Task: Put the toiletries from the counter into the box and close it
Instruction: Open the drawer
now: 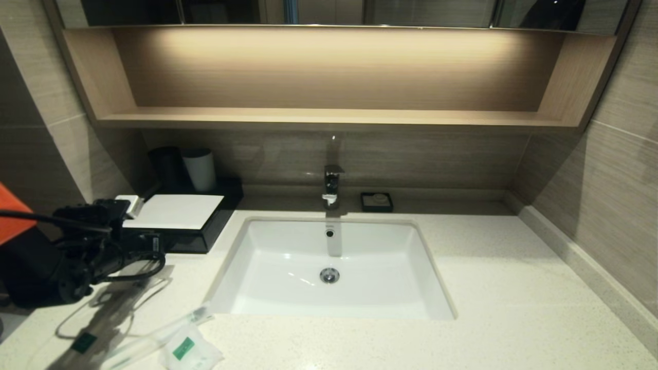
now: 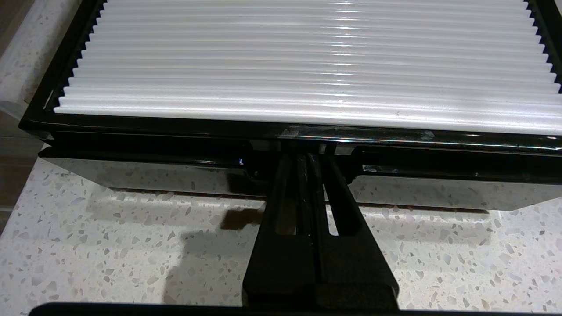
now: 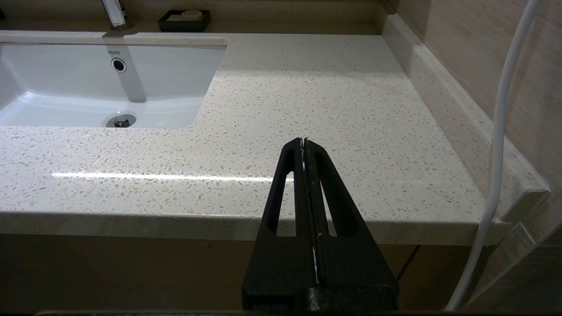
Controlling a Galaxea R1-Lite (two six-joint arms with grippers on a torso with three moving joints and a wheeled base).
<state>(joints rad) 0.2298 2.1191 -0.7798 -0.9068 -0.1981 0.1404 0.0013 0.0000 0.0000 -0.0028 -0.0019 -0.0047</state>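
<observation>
Counter [image 1: 514, 288]: speckled stone, sink inset
Box [image 1: 175, 211]: black, back left, drawer shut
Left gripper [image 2: 307, 160]: fingers pressed together, tips at the drawer front's centre notch; judged opening the drawer: hook the lip, draw straight out
Right gripper [image 3: 304, 145]: closed, parked off the counter's edge
Toiletries [image 1: 185, 348]: near front-left edge, unpacked

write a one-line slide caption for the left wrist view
Shut left pincer at the black box drawer front, below its ribbed white panel.

warm light glows inside the shelf [image 1: 329, 117]; glare streaks the counter [image 3: 307, 109]; edges bend.
</observation>
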